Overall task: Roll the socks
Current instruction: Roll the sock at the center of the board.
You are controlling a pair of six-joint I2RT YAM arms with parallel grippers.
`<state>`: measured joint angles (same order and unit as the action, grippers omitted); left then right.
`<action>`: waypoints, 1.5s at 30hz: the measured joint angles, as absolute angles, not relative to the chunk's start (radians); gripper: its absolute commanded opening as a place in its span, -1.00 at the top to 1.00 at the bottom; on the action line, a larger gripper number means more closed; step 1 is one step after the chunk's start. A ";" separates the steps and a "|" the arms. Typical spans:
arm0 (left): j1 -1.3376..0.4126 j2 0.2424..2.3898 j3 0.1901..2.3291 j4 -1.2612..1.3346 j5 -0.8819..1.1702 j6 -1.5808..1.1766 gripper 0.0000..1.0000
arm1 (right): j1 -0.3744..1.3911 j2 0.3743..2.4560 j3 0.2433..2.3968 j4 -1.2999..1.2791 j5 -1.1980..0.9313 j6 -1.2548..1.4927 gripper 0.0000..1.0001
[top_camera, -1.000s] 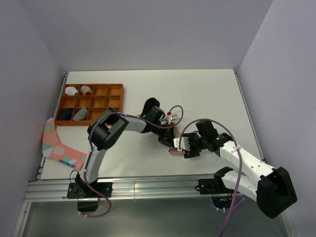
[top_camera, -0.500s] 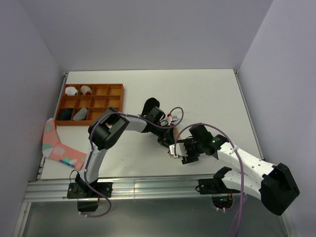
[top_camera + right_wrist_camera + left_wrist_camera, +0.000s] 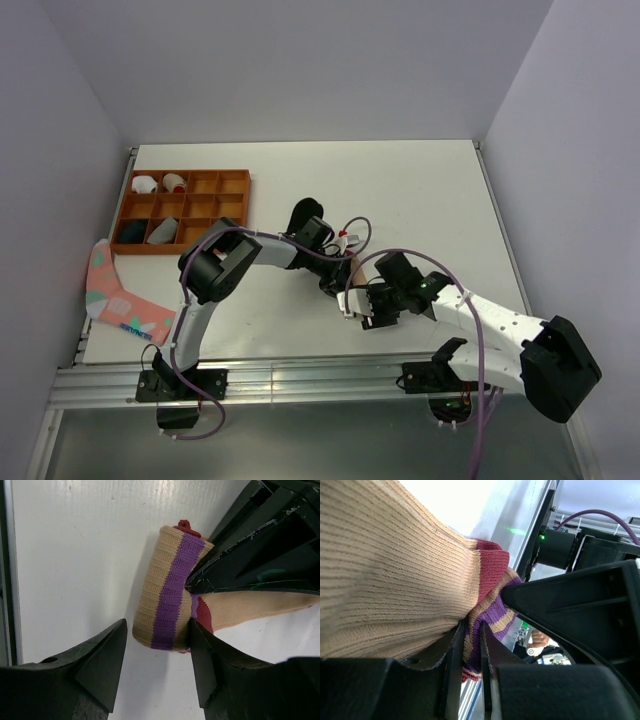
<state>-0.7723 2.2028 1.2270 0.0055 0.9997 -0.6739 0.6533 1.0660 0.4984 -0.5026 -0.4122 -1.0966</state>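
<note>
**Top external view.** A white desk [image 3: 420, 200] carries an orange compartment tray [image 3: 200, 173] at its far left. A pink sock [image 3: 115, 295] lies near the tray, at the desk's left edge. The two arms meet near the centre front of the desk, with the left gripper [image 3: 338, 283] and the right gripper [image 3: 358, 305] tip to tip. What lies between them is mostly covered by the arms.

**Left wrist view.** A tan sock [image 3: 385, 580] with a maroon band and purple stripes fills the frame. A fold of its striped end is pinched between the left gripper's nearly closed fingers [image 3: 452, 680]. The black body of the right gripper stands close against that end.

**Right wrist view.** The sock's end forms a short roll with one purple band, lying on the desk, and the unrolled tan part runs off to the right. The right gripper's jaws are spread, one on each side of the roll. The finger at the picture's right appears to touch the roll, and the other stands apart. The left gripper enters from the upper right and clamps the roll's edge.
</note>
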 measured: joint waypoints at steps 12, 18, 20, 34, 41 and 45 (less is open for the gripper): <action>-0.773 2.148 1.145 0.098 0.964 -0.718 0.94 | 0.661 1.216 0.586 -0.519 -0.408 -1.014 0.36; -0.781 2.091 1.092 0.148 0.875 -0.733 0.74 | 0.661 1.319 0.677 -0.597 -0.412 -0.986 0.46; -0.781 2.074 1.056 0.202 0.851 -0.756 0.71 | 0.661 1.341 0.696 -0.611 -0.412 -0.971 0.46; -0.742 2.044 0.828 0.673 0.787 -0.973 0.56 | 0.661 1.401 0.736 -0.599 -0.421 -0.893 0.48; -0.683 2.108 0.693 1.062 0.783 -1.158 0.45 | 0.661 1.433 0.754 -0.563 -0.442 -0.862 0.48; -0.665 2.108 0.679 1.123 0.747 -1.168 0.39 | 0.652 1.467 0.788 -0.596 -0.454 -0.854 0.49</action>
